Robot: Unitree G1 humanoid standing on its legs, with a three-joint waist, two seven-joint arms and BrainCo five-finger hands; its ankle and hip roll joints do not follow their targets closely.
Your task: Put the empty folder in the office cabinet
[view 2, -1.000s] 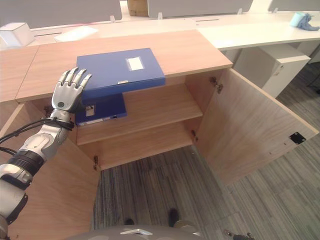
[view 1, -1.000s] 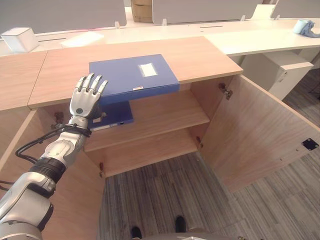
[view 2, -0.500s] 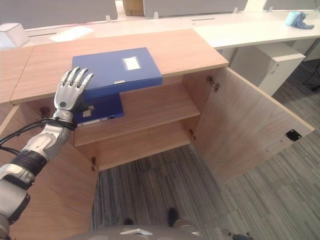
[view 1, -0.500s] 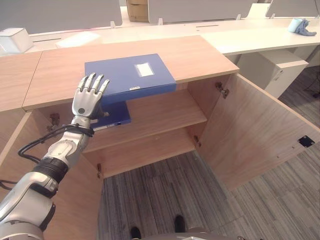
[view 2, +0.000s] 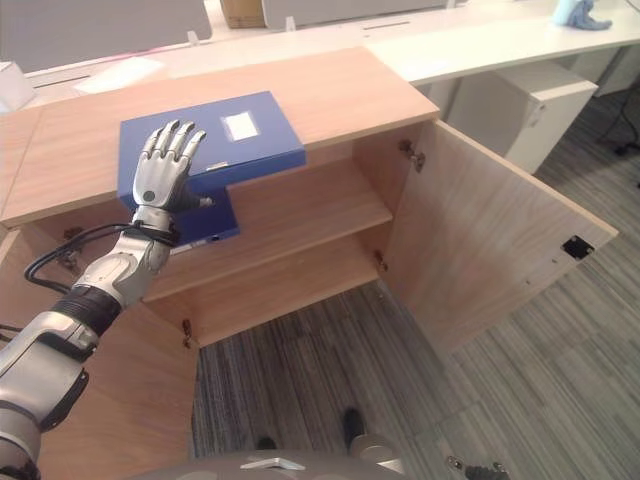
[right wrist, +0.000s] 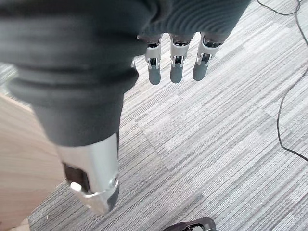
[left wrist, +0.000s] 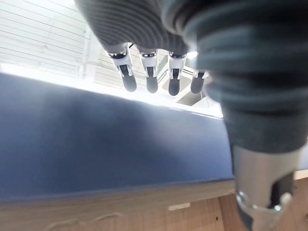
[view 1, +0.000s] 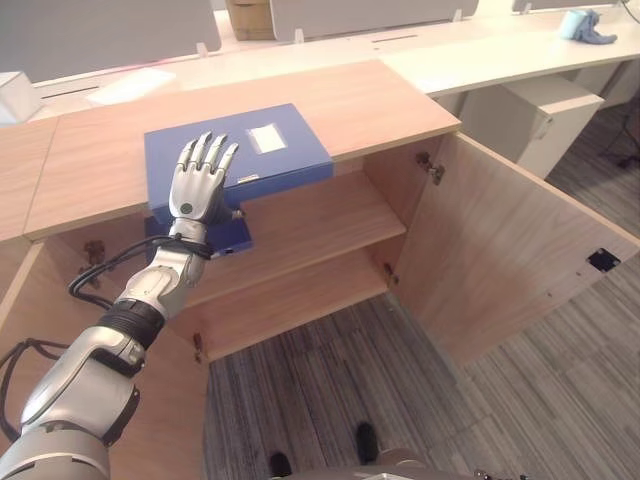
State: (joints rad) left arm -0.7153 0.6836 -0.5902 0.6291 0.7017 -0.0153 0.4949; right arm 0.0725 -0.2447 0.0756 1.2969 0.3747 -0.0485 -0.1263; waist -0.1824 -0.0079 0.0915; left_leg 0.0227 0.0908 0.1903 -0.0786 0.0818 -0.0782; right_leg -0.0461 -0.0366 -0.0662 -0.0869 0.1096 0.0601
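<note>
Over the last second the left hand (view 1: 197, 186) has risen from beside the near left corner of the blue folder (view 1: 262, 150) to hover over that corner, its fingers (left wrist: 151, 77) straight and spread, holding nothing. That folder lies flat on the wooden top (view 1: 380, 100) of the office cabinet (view 1: 320, 225), its near edge jutting past the top's front lip, so it is not yet inside. To the right of the fingertips, on the folder's top, sits a white label (view 1: 266, 138); any writing on it is too small to read. Below the palm, a second blue folder (view 1: 231, 233) lies on the upper shelf (view 1: 330, 212) with a small white sticker on its spine, also unreadable. Under that is the lower shelf (view 1: 300, 295). To the right of the fingers the cabinet's right door (view 1: 500, 250) stands swung wide, and the left door (view 1: 60, 300) is open beneath the forearm. Grey striped carpet (view 1: 400, 390) lies before the cabinet. The right hand (right wrist: 175, 60) hangs above the carpet, fingers straight and loose, empty. Beyond the fingertips runs a white desk (view 1: 480, 50) with a blue cloth (view 1: 580, 22) at its far right end.
</note>
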